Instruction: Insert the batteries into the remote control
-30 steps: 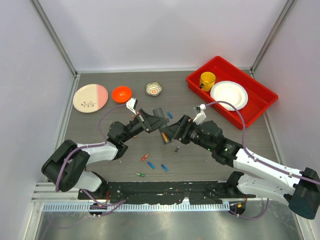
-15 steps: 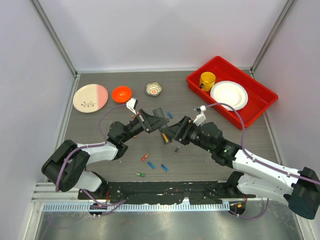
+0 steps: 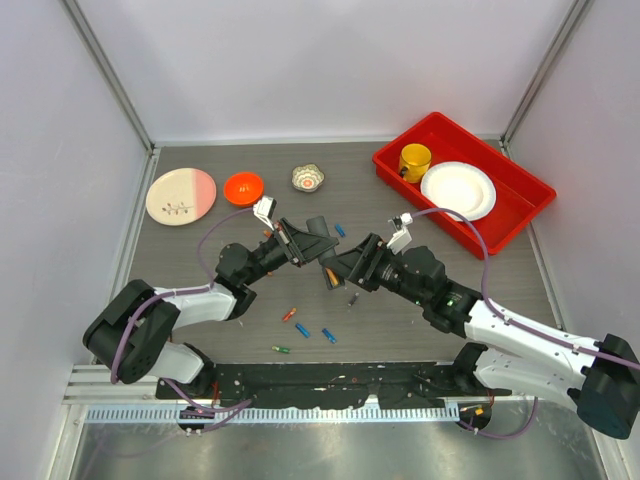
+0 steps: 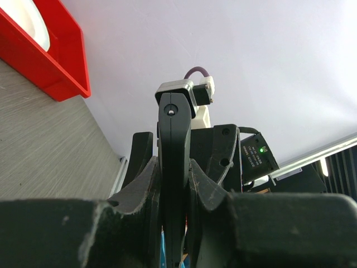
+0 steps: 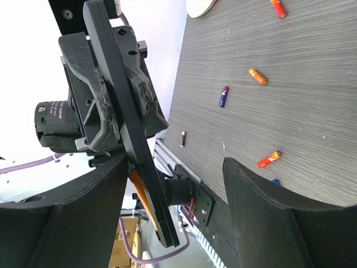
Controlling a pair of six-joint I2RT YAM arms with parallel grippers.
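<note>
The remote control [image 4: 174, 128], a slim black bar, stands edge-on above the table with my left gripper [image 4: 173, 164] shut on its lower part. In the top view the left gripper [image 3: 300, 245] meets my right gripper [image 3: 335, 270] at mid-table. The right gripper [image 5: 175, 164] is open, and the remote control [image 5: 120, 111] runs along its left finger, well apart from the right one. An orange battery [image 5: 142, 198] lies against the remote's face. Loose batteries lie on the table: orange [image 3: 289, 314], blue [image 3: 303, 331], green [image 3: 281, 349].
A red bin [image 3: 520, 215] at the back right holds a yellow cup [image 3: 415, 158] and a white plate [image 3: 458, 190]. An orange bowl [image 3: 243, 187], a pink and white plate [image 3: 181, 195] and a small foil cup [image 3: 308, 178] stand at the back left.
The right gripper's jaws have narrowed a little beside the remote. The left arm and the loose batteries have not moved.
</note>
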